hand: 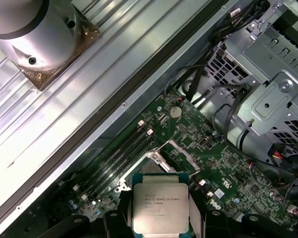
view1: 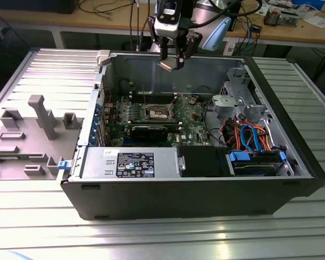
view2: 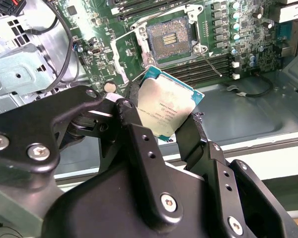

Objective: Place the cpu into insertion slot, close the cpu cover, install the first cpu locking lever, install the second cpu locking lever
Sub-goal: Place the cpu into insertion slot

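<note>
1. The fingers of the gripper are closed on the cpu, pinching two opposite edges, metal top toward both wrist cameras.
2. In the exterior view the cpu hangs high over the open computer case, near its rear wall and well apart from the green motherboard.
3. The insertion slot lies open and bare, its contact field exposed.
4. Judging from the second wrist view, the chip sits turned relative to the slot: square its edges to the rim and keep it level.
5. Come down slowly; I judge the contacts fragile.
6. Fine print covers the cpu's top, and a label sits on the silver box at the case's front.
</note>
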### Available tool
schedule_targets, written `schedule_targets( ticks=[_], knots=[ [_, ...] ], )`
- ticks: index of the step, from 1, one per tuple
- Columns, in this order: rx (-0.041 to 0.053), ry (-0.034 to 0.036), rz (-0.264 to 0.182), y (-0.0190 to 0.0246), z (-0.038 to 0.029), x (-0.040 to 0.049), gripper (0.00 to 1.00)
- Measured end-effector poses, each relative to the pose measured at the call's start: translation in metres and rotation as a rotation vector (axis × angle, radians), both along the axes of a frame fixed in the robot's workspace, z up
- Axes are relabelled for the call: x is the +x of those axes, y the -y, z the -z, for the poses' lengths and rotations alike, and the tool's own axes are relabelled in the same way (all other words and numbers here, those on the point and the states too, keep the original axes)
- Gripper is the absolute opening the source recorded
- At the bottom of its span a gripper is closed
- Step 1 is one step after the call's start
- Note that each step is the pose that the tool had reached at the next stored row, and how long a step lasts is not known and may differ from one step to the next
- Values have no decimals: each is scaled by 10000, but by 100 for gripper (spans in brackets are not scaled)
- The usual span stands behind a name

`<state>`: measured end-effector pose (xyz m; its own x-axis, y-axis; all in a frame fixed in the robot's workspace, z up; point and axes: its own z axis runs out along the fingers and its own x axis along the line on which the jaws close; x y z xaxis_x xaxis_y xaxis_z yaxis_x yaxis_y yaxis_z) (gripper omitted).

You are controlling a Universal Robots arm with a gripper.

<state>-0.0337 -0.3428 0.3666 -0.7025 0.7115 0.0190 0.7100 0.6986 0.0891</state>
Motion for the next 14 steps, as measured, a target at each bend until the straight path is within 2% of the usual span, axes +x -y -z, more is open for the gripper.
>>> schedule_targets(
  ticks=[14],
  knots=[
    [0,0,389,0,0,0,54]
  ],
)
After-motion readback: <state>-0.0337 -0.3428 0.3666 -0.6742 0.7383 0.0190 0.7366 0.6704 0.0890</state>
